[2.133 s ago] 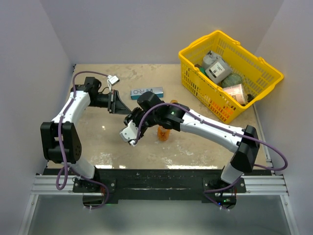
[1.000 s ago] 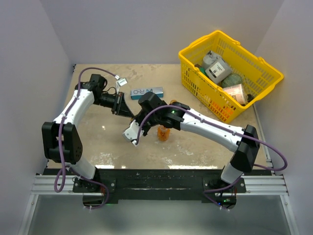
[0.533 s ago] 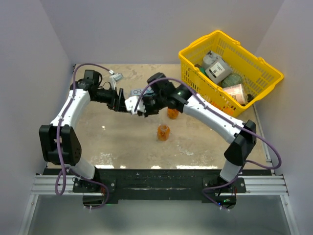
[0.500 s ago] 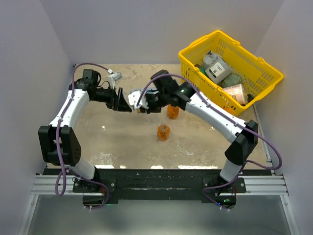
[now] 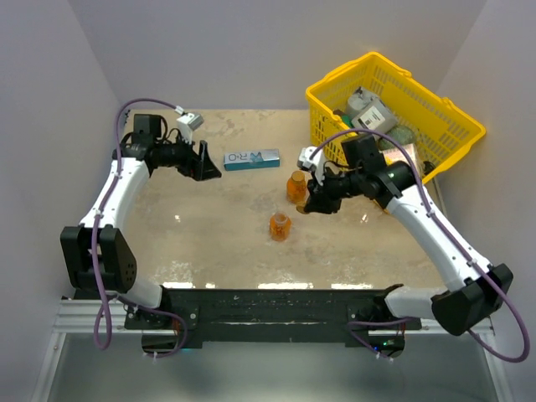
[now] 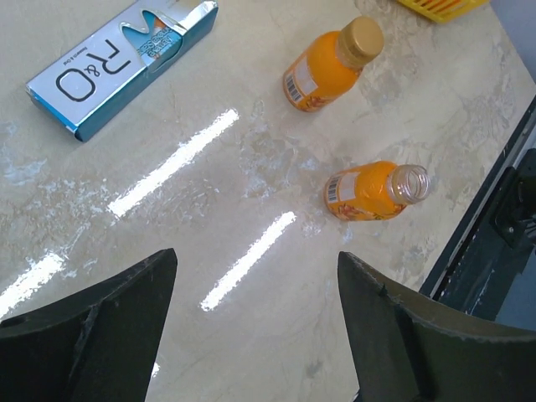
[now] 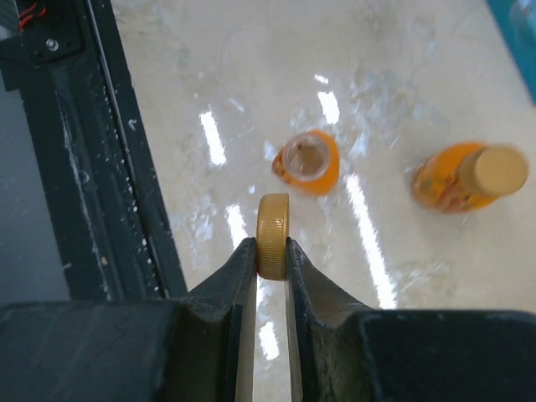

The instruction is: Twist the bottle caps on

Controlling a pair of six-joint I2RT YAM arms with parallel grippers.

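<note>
One capped bottle (image 5: 296, 186) stood upright near the middle of the bench (image 5: 193, 243), a bit toward the far edge, with its cap (image 6: 362, 37) sitting on the neck. The open bottle (image 5: 280, 226) was upright too, a little closer to the near edge and slightly left. The two were near each other but not touching. Its neck was bare, and the right wrist camera looked pretty much straight down into it.

The second cap (image 7: 273, 224) was in the right jaws, pinched on edge between the two fingers (image 7: 239, 280). So those jaws were narrow, with just the cap's thickness between them. From above, the right jaws sat just right of the capped bottle, on the basket side. The second cap wasn't touching either bottle. In the wrist view it showed in front of the open bottle, with hardly any bench between them.

The left jaws were spread wide with nothing in them, over toward the far left corner, just left of the box (image 5: 251, 158). That box was blue and white with "R&O" on it and lay flat near the far edge. The left wrist camera caught it plus both bottles beyond the open jaws.

The yellow basket (image 5: 342, 72) sat in the far right corner with a few items inside, though I couldn't really tell what they were.
</note>
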